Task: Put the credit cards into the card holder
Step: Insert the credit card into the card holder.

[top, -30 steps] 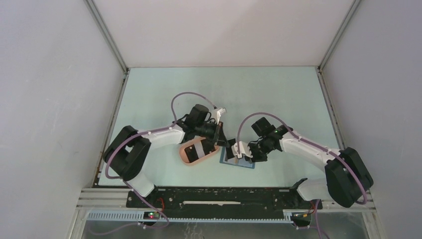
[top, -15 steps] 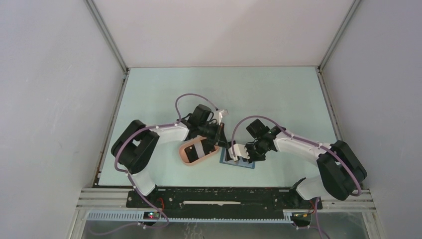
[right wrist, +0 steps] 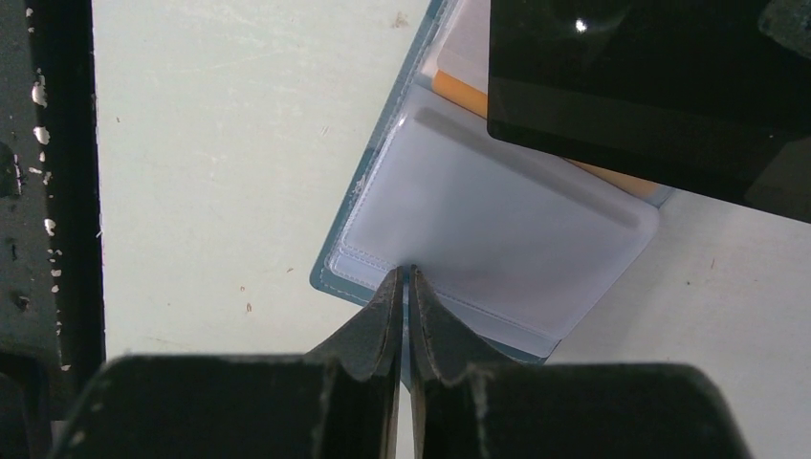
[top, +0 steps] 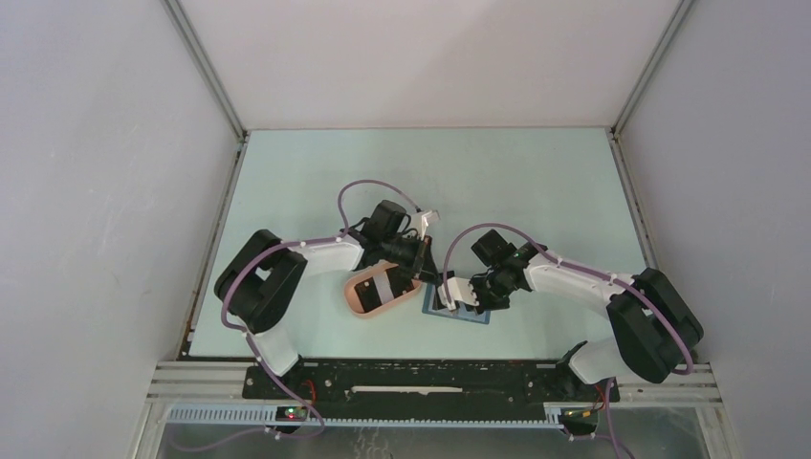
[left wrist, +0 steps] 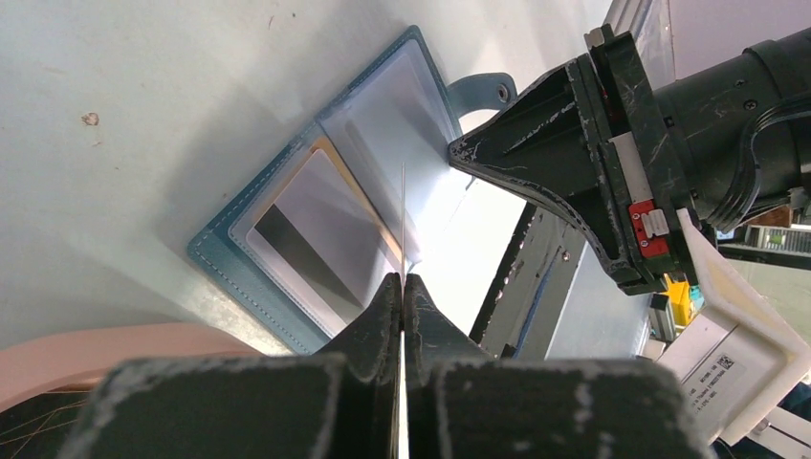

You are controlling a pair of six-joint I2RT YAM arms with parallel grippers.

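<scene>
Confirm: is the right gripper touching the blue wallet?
Touching. In the right wrist view the right gripper is closed on the near edge of the clear pocket of the wallet.

Pale green table enclosed by grey walls.

Stitched blue leather-look card holder lined in glossy clear plastic, shiny black credit card, matt pale-green table.

One blue wallet, one pink tray, one black card, one orange card, further dark cards in tray, count unclear, one left gripper, one right gripper
</scene>
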